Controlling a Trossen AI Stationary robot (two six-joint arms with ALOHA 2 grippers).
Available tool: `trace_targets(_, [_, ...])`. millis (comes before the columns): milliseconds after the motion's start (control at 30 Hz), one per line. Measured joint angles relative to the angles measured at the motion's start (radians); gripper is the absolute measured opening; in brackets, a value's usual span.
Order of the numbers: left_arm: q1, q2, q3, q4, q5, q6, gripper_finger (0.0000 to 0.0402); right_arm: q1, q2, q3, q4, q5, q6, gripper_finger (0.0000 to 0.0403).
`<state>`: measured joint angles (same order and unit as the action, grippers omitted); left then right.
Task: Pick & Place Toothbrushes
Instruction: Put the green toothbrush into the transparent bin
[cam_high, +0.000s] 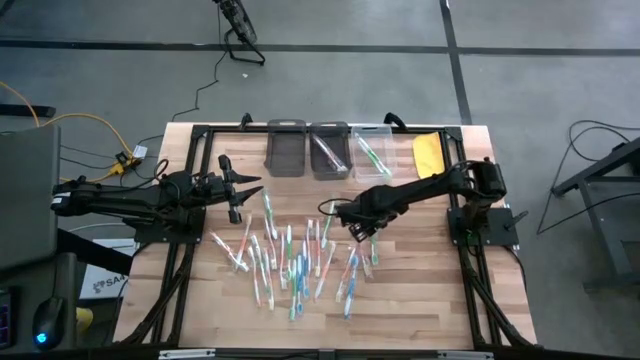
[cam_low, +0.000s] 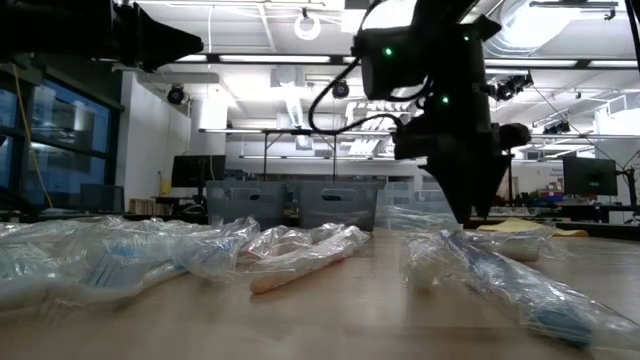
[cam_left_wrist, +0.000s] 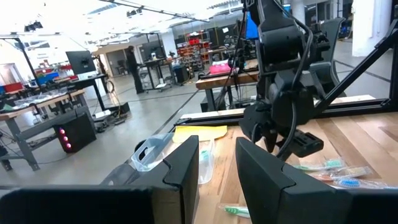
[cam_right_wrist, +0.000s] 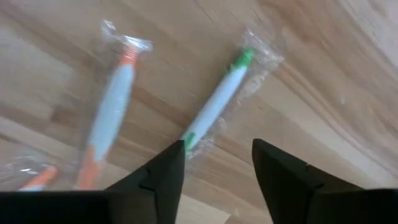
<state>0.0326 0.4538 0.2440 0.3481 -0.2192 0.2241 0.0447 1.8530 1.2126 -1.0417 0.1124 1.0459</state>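
A: Fig. legend, quick. Landmark = the three bins (cam_high: 318, 150) at the table's far edge. Where are the toothbrushes (cam_high: 290, 262)?

B: Scattered loose on the wood table (cam_high: 420, 300), well on the near side of the bins, each in a clear wrapper. A few already lie in the bins, e.g. a green one in the clear bin (cam_high: 372, 150). Yellow flat object (cam_high: 428, 153) sits just beside the clear bin.

A: Right gripper (cam_high: 352, 222)?

B: Low over the pile's edge nearest the bins, fingers spread apart, nothing between them. Its wrist cam shows a green-white brush (cam_right_wrist: 214, 102) lying just beyond the fingertips (cam_right_wrist: 169, 163), an orange-white brush (cam_right_wrist: 109, 118) beside it.

A: Left gripper (cam_high: 236, 190)?

B: Waiting to the bins' left and nearer side, raised off the wood. Fingers (cam_left_wrist: 183, 163) stand a narrow gap apart, empty.

A: Handling?

B: Judged: light, stiff sticks, but the film wrap is slick and crinkly, so a brush may slide or pivot in the grip. Best hold is approx. mid-handle, fingers across the long axis, not on loose wrap ends. Neighbours lie close; risk of snagging a second wrapper.
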Motion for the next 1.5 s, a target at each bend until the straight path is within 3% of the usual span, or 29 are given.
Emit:
trace_targets(267, [0.000,0.000,0.000,0.000,0.000,0.001,0.0101,-0.026,-0.004,-0.090,0.132,-0.036,0.003,0.0201])
trace_targets(600, [0.000,0.000,0.000,0.000,-0.001,0.003,0.0101,-0.032,-0.010,-0.103,0.124,-0.085,-0.017,0.0197])
trace_targets(767, [0.000,0.000,0.000,0.000,-0.001,0.003,0.0101,-0.032,-0.010,-0.103,0.126,-0.094,-0.038,0.0143])
trace_targets(967, [0.000,0.000,0.000,0.000,-0.001,0.003,0.0101,-0.032,-0.010,-0.102,0.135,-0.109,-0.111,0.0027])
trace_targets(1100, [0.000,0.000,0.000,0.000,-0.002,0.003,0.0101,-0.032,-0.022,-0.101,0.141,-0.112,-0.135,0.0018])
trace_targets(1300, [0.000,0.000,0.000,0.000,-0.004,0.003,0.0101,-0.032,-0.141,-0.098,0.145,-0.052,-0.152,0.0015])
trace_targets(1500, [0.000,0.000,0.000,0.000,-0.004,0.003,0.0101,-0.077,-0.307,-0.054,0.141,0.130,-0.239,0.0015])
